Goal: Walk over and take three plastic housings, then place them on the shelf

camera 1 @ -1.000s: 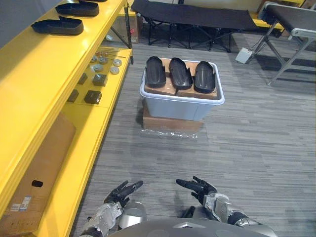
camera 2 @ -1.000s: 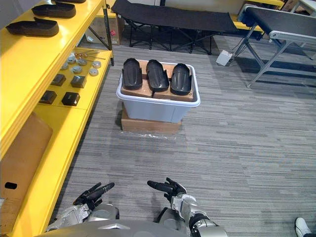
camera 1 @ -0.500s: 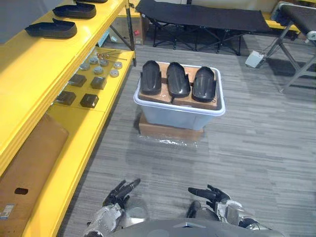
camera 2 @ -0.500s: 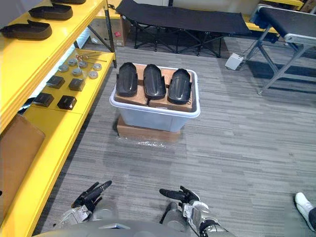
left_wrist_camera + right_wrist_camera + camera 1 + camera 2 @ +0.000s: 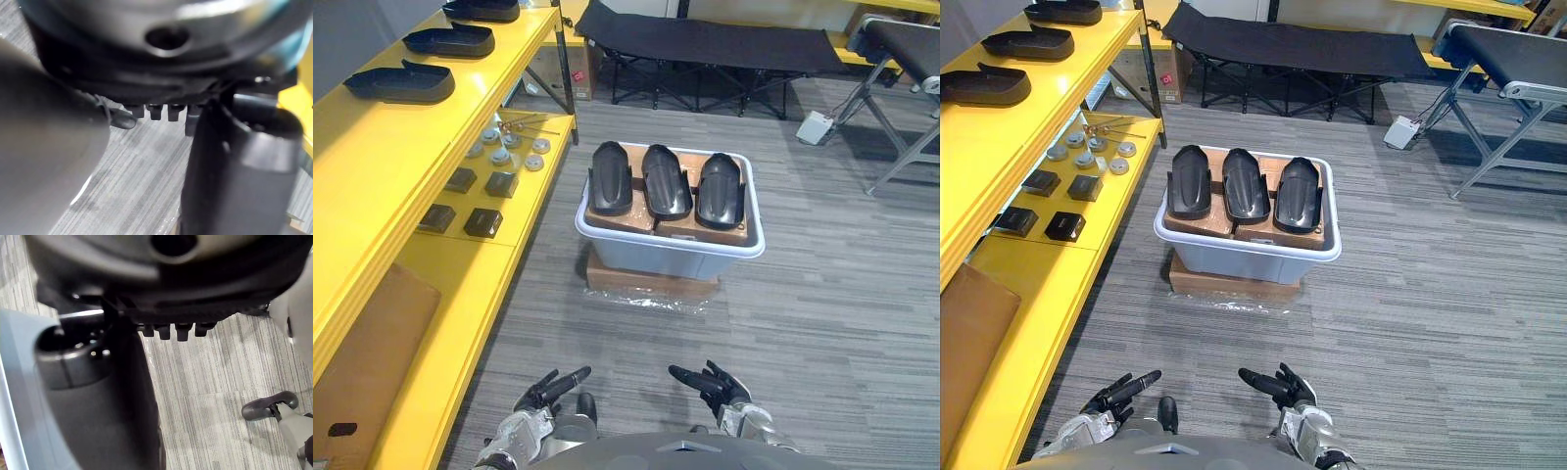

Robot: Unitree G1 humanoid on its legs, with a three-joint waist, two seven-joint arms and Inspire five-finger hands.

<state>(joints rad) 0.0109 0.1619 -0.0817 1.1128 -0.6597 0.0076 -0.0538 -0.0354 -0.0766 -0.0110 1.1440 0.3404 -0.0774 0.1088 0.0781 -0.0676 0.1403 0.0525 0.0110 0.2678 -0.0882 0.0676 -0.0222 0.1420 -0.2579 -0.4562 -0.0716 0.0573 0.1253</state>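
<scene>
1. Plastic housings (image 5: 667, 181) are bound for the yellow shelf (image 5: 372, 147), which runs from 9 to 11 o'clock; similar dark shells (image 5: 401, 81) lie on its top board.
2. Grey bin (image 5: 666, 245) at 12 o'clock sits on a cardboard box (image 5: 651, 284), probably raised for easier reach.
3. The three housings lie side by side across the bin's top, untouched.
4. Left hand (image 5: 548, 389) and right hand (image 5: 715, 382), at 6 o'clock, are empty, fingers loosely extended, well apart from the bin.

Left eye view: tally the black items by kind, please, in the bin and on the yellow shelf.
Plastic housings in the grey bin: 3
Plastic housings on the yellow shelf, top board: 3
Black square blocks on the lower board: 4
Total: 10
</scene>
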